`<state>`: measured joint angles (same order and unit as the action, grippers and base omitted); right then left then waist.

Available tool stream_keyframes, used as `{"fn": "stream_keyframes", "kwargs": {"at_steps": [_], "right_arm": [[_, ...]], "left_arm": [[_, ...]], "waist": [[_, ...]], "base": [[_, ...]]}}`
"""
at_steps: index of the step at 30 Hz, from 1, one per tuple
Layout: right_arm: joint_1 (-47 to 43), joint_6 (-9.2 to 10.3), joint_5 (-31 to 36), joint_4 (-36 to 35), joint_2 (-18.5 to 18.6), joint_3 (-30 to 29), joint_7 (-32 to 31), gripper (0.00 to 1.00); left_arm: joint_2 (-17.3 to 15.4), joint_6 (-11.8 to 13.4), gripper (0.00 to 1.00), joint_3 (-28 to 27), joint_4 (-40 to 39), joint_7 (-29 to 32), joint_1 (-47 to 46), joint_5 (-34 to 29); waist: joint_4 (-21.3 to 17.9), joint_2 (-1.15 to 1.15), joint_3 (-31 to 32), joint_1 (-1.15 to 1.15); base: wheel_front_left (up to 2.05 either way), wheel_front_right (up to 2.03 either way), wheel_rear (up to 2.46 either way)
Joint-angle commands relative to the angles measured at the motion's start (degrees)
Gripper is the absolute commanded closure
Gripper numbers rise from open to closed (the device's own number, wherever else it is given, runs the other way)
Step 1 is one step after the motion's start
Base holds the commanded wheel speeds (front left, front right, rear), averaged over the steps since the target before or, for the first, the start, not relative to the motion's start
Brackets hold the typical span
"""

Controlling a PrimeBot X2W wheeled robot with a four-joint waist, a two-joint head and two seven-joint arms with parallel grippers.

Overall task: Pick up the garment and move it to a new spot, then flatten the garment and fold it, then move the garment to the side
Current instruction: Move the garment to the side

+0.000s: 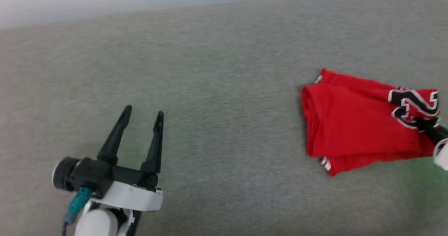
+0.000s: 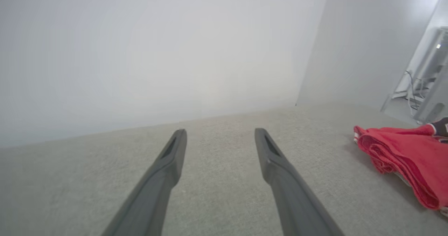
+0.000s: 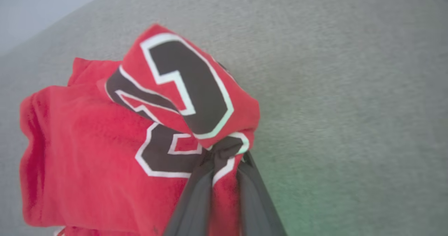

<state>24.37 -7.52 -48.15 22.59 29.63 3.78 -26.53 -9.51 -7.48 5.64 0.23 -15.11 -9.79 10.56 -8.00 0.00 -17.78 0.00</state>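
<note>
The garment (image 1: 353, 124) is a red jersey folded into a bundle at the right of the grey cloth surface, with part of its black, white-edged number facing up. My right gripper (image 1: 425, 124) comes in from the right edge and is shut on the garment. In the right wrist view its fingers (image 3: 196, 201) pinch a bunched fold of the garment (image 3: 87, 152) at the number, and the gripper (image 3: 224, 155) lifts that fold. My left gripper (image 1: 143, 115) stands open over bare surface at the lower left, far from the garment (image 2: 406, 159). Nothing is between the left gripper (image 2: 220, 134) fingers.
The grey cloth surface (image 1: 217, 89) stretches across the head view and ends at a pale wall (image 2: 157, 54) behind. Grey equipment (image 2: 430, 85) with cables stands beyond the surface's far right corner in the left wrist view.
</note>
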Motion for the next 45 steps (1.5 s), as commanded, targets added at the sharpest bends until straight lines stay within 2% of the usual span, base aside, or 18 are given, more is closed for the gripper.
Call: {"fn": "stream_keyframes", "kwargs": {"at_steps": [1, 8, 18, 29, 35, 39, 40, 42, 43, 45], "right_arm": [[1.1, 0.06, 0.3, 0.5, 0.6, -1.0, 0.8, 1.00], [7.0, 0.06, 2.3, 6.9, 2.9, -3.8, 2.6, 1.00], [19.9, 0.06, 12.2, 18.4, 8.3, -3.4, 7.1, 1.00], [29.8, 0.06, 19.7, 29.2, 10.2, 0.1, 14.5, 1.00], [33.0, 0.06, 25.1, 35.4, 8.6, 2.9, 20.1, 1.00], [34.5, 0.06, 26.3, 39.2, 7.9, 2.4, 24.6, 1.00], [34.8, 0.06, 26.6, 40.0, 7.9, 2.3, 25.6, 0.96], [35.2, 0.06, 26.3, 41.1, 7.7, 2.4, 27.1, 0.16], [35.3, 0.06, 26.2, 41.3, 7.6, 2.8, 27.8, 0.00], [34.9, 0.06, 25.8, 41.4, 7.6, 3.8, 29.0, 0.00]], "left_arm": [[-1.1, 0.0, 0.00, 1.2, -0.3, 0.0, -1.5, 0.4], [-5.8, 0.0, 0.00, 6.0, -2.0, 0.0, -6.6, 1.7], [-11.5, 0.0, 0.00, 10.0, -2.7, 0.0, -14.4, 0.4], [-13.8, 0.0, 0.00, 11.4, -4.9, 0.0, -18.7, -0.8], [-14.3, 0.0, 0.00, 11.6, -6.0, 0.0, -19.2, -1.5], [-14.3, 0.0, 0.00, 11.7, -5.3, 0.0, -19.0, -1.3], [-14.0, 0.0, 0.00, 11.4, -4.8, 0.0, -18.8, -1.1], [-13.4, 0.0, 0.00, 11.2, -3.6, 0.0, -18.1, -0.6], [-13.0, 0.0, 0.00, 11.0, -3.2, 0.0, -17.8, -0.5], [-12.2, 0.1, 0.00, 10.7, -1.9, 0.0, -17.1, -0.6]], "waist": [[-5.0, 0.00, -1.8, 0.00], [-9.0, 0.00, -5.1, 0.00], [-8.2, 0.00, -11.2, 0.00], [-6.5, 0.00, -17.0, 0.00], [-6.3, 0.00, -18.8, 0.00], [-6.1, 0.00, -18.9, 0.00], [-6.0, 0.00, -18.6, 0.00], [-5.7, 0.00, -17.9, 0.00], [-5.6, 0.00, -17.3, 0.00], [-5.1, 0.00, -15.7, 0.00]], "base": [[0.00, 0.00, 0.00], [0.00, 0.00, 0.00], [0.00, 0.00, 0.00], [0.00, 0.00, 0.00], [0.00, 0.00, 0.00], [0.00, 0.00, 0.00], [0.00, 0.00, 0.00], [0.00, 0.00, 0.00], [0.00, 0.00, 0.00], [0.00, 0.00, 0.00]]}}
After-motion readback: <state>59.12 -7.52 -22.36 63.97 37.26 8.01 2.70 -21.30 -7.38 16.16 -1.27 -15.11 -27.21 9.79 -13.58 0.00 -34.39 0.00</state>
